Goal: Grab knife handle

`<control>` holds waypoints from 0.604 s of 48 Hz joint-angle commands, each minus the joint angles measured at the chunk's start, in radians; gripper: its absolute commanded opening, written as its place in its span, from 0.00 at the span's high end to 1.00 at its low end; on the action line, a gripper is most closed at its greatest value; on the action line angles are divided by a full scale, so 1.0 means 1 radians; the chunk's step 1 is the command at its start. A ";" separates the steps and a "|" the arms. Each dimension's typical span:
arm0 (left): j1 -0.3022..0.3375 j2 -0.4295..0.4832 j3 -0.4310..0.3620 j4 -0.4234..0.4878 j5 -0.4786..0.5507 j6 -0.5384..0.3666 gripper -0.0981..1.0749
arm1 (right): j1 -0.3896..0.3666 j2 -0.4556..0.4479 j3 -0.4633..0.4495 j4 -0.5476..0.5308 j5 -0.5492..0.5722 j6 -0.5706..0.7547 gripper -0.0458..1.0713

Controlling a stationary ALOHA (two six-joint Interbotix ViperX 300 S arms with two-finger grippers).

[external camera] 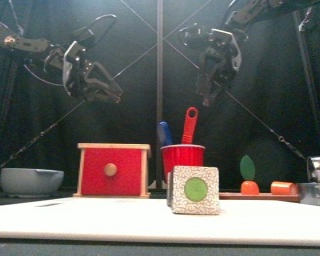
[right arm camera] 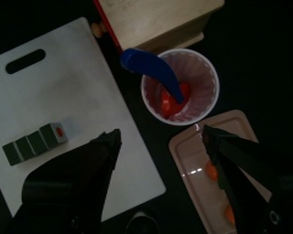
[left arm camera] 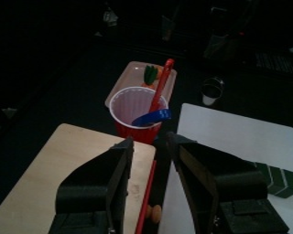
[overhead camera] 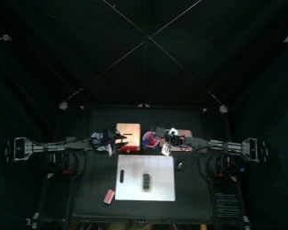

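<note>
A red cup (external camera: 183, 156) stands mid-table behind the white cutting board (external camera: 160, 222). Two handles stick up out of it, a blue one (external camera: 164, 132) and a longer red one (external camera: 191, 122); I cannot tell which is the knife's. In the right wrist view the blue handle (right arm camera: 146, 62) leans over the cup's rim (right arm camera: 211, 78). My right gripper (right arm camera: 161, 146) hangs open high above the cup, nothing between its fingers. My left gripper (left arm camera: 153, 169) hovers to the cup's left, jaws a little apart and empty; its view shows the cup (left arm camera: 139, 114) ahead.
A red and wood box (external camera: 112, 170) sits left of the cup, with a grey bowl (external camera: 29, 181) further left. A speckled block with a green oval (external camera: 194, 190) stands on the board. A tray of orange and green pieces (external camera: 263, 187) lies to the right.
</note>
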 commanded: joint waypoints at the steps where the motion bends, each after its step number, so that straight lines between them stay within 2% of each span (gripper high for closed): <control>1: 0.003 -0.003 -0.020 0.000 -0.011 0.002 0.27 | -0.028 0.023 -0.083 0.040 0.043 -0.044 0.06; 17: 0.003 -0.005 -0.015 0.008 -0.011 0.003 0.27 | -0.120 0.207 -0.270 0.192 0.222 -0.239 0.06; 29: 0.005 -0.005 -0.005 0.009 -0.011 0.003 0.27 | -0.133 0.330 -0.354 0.212 0.348 -0.291 0.07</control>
